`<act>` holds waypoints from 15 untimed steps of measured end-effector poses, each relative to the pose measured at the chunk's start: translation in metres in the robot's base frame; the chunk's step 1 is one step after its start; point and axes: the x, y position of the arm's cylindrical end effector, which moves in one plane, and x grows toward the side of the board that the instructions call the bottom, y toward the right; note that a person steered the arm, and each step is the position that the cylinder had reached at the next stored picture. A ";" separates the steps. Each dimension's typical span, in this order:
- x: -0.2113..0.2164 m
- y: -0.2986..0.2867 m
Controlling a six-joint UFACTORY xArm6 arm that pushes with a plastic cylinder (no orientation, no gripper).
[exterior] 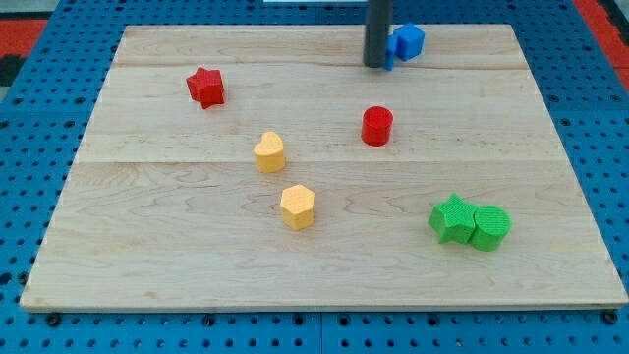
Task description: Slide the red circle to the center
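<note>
Pale wooden board (324, 256) fills most of the view, lying on a blue perforated surface (29, 147) that shows along the left, right and bottom edges. My tip (377, 65) stands near the view's top, right of the middle, the dark rod rising straight out of the picture above it. Being a plain rod, it has nothing to open or close and grasps nothing. Just beside the tip on the view's right sits a blue block (408, 40), partly hidden by the rod; whether the two touch cannot be told, and a sliver of blue shows along the rod's right edge.

Below the tip, apart from it, the red circle (377, 126) stands upright on the board, a little right of and slightly above the board's middle, clear of every other block. A red star (206, 87) lies toward the view's upper left. Two yellow blocks occupy the middle ground: a yellow heart-like block (270, 151) left of the red circle, and a yellow hexagonal block (298, 206) below it, near but not touching. At the view's lower right a green star (453, 218) and a green cylinder (490, 227) sit pressed side by side.
</note>
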 end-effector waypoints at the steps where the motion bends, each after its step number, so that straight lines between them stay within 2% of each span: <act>1: 0.000 0.007; 2: 0.000 -0.001; 4: 0.022 0.042; 6: 0.022 0.043; 8: 0.035 -0.030; 9: 0.048 -0.039; 10: 0.065 0.035; 11: 0.124 0.057; 12: 0.156 0.038; 15: 0.165 0.011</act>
